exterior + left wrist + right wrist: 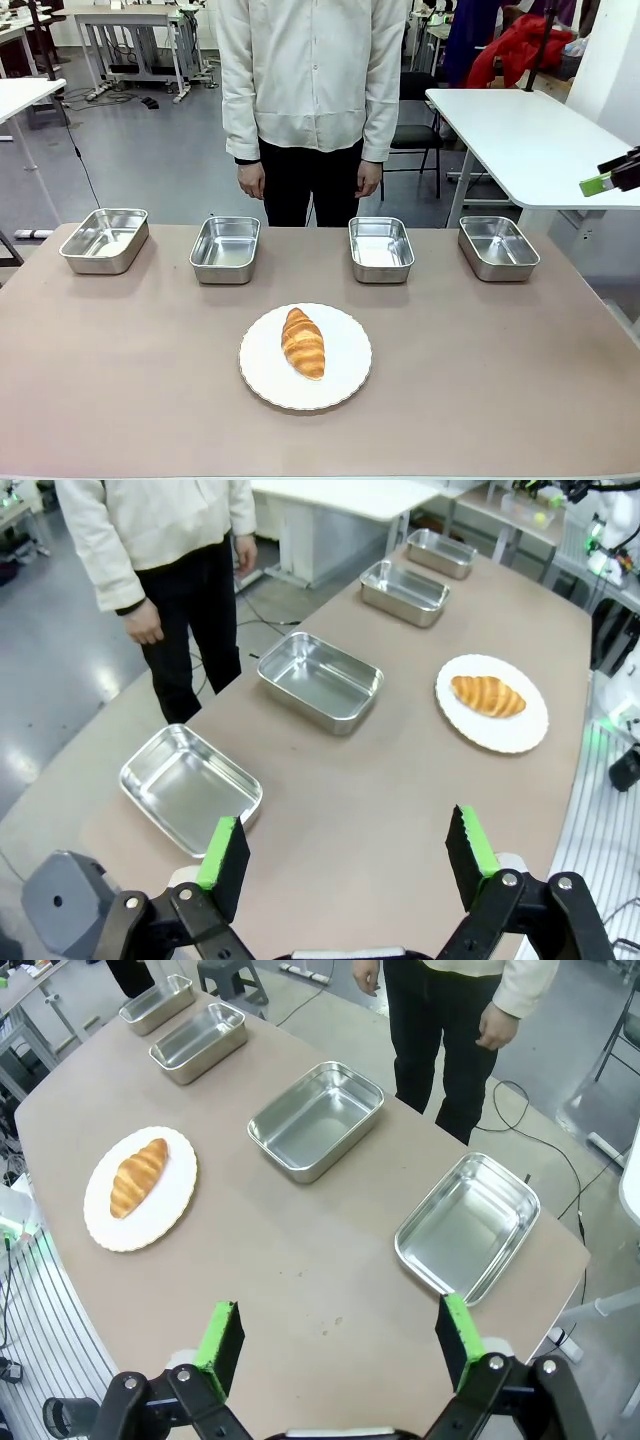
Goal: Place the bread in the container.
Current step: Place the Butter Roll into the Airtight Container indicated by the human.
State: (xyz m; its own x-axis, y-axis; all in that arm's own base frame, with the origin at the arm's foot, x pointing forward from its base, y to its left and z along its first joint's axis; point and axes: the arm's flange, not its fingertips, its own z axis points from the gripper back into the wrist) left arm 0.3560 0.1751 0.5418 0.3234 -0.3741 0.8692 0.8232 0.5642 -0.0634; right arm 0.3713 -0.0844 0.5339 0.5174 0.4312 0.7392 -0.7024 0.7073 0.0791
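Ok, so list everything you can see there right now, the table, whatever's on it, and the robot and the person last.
croissant: one, golden brown, lying on the plate
plate: one, white, round, middle of the table's near half
steel trays: four, shiny silver, empty, in a row along the far side
table: one, tan, under all of it
person's hands: two, hanging at the sides, beyond the far edge
left end effector: one, black with green pads, open, raised at the table's left end
right end effector: one, black with green pads, open, raised at the table's right end
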